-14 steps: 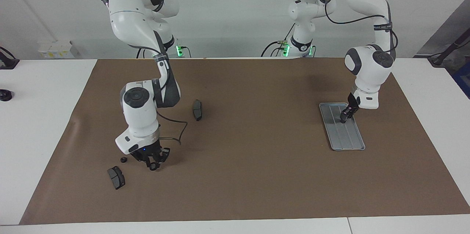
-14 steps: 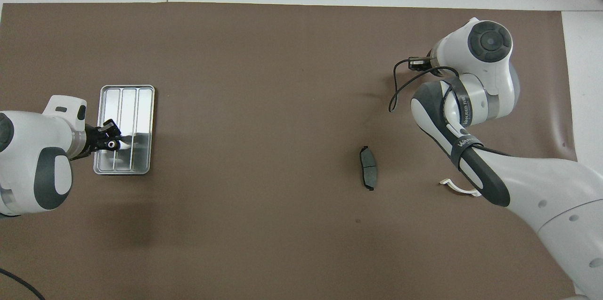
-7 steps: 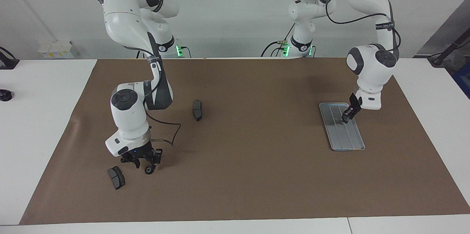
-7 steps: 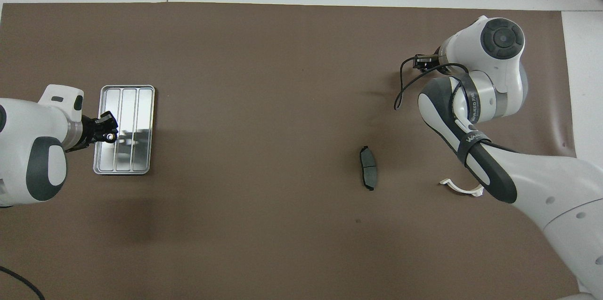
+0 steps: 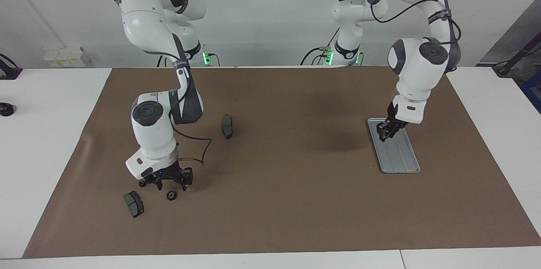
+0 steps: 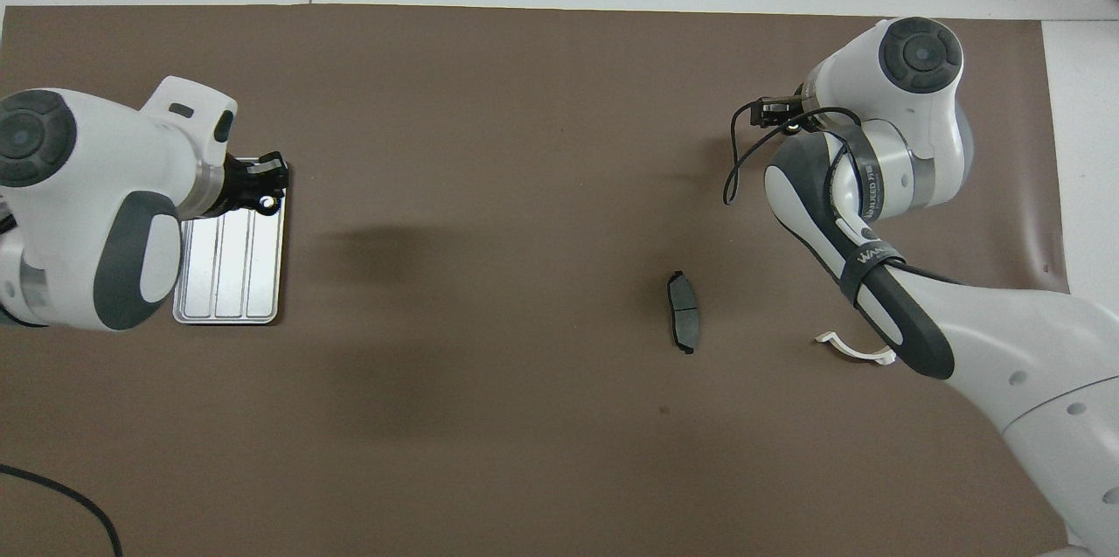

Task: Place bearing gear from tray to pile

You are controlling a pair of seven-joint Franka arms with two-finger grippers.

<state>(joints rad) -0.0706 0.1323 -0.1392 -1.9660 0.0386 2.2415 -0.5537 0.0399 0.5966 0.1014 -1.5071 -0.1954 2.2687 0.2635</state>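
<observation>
Your right gripper (image 5: 171, 183) low over the mat with fingers spread and empty, one gear (image 5: 171, 195) on the mat just under it, another gear (image 5: 142, 183) beside, pad (image 5: 133, 204) close by, your left gripper (image 5: 385, 132) over the tray (image 5: 399, 161), its grip unreadable.

A flat, ridged, silver-grey metal tray (image 5: 399, 157) with rounded corners lies on the brown mat toward the left arm's end of the table. Toward the right arm's end, two small black ring-shaped gears (image 5: 171, 195) rest slightly apart on the mat.
</observation>
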